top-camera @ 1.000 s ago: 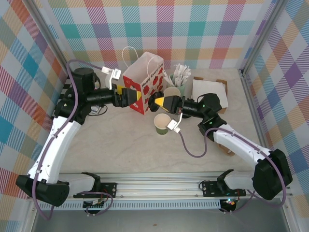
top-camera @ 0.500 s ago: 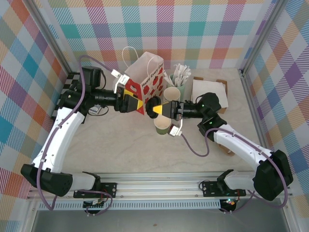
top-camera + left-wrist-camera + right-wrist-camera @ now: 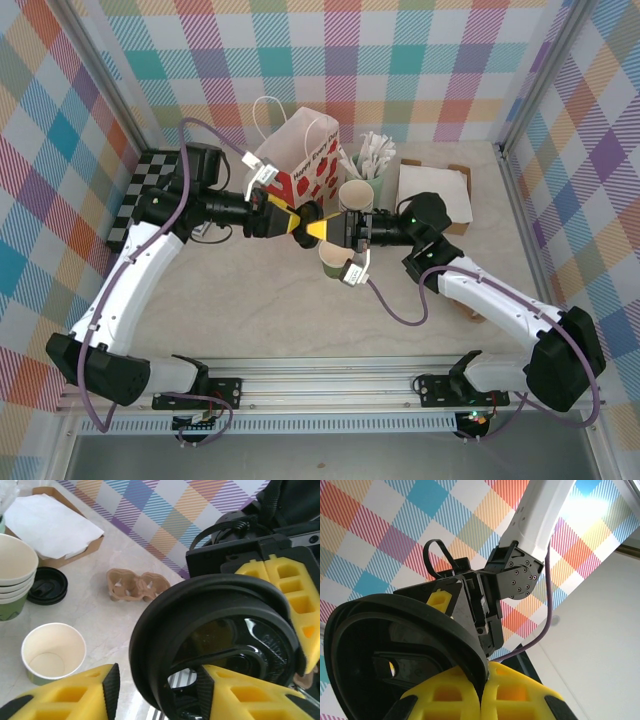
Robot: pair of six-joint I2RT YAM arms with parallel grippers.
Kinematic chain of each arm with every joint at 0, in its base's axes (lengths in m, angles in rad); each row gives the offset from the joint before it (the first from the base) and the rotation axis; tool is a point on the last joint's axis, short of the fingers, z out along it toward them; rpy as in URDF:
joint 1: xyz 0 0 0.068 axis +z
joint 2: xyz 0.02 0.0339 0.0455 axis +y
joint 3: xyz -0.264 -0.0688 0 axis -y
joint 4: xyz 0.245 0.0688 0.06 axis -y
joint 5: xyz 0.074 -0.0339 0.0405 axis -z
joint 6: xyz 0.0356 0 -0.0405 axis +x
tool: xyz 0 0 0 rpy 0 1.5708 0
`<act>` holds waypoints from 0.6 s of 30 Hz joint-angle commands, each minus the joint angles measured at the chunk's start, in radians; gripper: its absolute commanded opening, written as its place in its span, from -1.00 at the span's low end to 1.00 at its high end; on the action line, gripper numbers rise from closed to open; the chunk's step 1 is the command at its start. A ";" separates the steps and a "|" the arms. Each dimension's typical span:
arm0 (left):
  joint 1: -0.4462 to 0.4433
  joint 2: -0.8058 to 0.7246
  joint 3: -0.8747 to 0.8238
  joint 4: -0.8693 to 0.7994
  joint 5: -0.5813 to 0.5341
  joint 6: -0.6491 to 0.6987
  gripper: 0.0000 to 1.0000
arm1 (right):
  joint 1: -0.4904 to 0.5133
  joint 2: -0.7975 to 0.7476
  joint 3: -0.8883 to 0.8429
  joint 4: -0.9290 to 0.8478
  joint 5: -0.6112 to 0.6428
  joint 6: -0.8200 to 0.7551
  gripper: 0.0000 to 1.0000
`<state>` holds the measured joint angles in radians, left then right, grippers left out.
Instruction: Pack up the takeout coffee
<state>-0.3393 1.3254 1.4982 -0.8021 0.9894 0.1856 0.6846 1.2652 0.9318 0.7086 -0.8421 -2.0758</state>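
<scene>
The green paper cup (image 3: 335, 262) stands open, with no lid on it, on the table in front of the bag; it also shows low left in the left wrist view (image 3: 52, 652). A round black lid (image 3: 312, 216) hangs in the air above the table, held edge-on. My right gripper (image 3: 324, 229) is shut on the lid's rim (image 3: 385, 645), its yellow fingers (image 3: 520, 695) pinched together. My left gripper (image 3: 290, 220) faces it from the left, open, with the lid (image 3: 215, 640) between its pads (image 3: 110, 685) and a gap on the left side.
The red-and-white paper bag (image 3: 300, 170) stands upright behind the grippers. A stack of cream cups (image 3: 12, 575), a second black lid (image 3: 47, 585), a cardboard cup carrier (image 3: 137, 584) and a napkin box (image 3: 50, 525) sit to the right. The cutlery cup (image 3: 375, 155) stands at the back.
Both grippers have closed in on each other in front of the bag. The right one carried the lid left, and the left one moved right until its open fingers straddle the lid.
</scene>
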 commanded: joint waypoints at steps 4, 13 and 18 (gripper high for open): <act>-0.006 0.014 0.001 0.014 0.119 0.034 -0.17 | 0.016 -0.007 0.033 -0.003 0.019 0.040 -1.00; -0.016 0.031 0.009 -0.006 0.148 0.055 -0.41 | 0.027 0.010 0.050 -0.005 0.040 0.048 -1.00; -0.019 0.035 0.014 -0.023 0.139 0.073 -0.57 | 0.029 0.013 0.060 -0.004 0.052 0.059 -1.00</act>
<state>-0.3389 1.3552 1.4963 -0.8104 1.0786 0.2337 0.7006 1.2659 0.9463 0.7021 -0.8116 -2.0460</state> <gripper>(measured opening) 0.231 0.053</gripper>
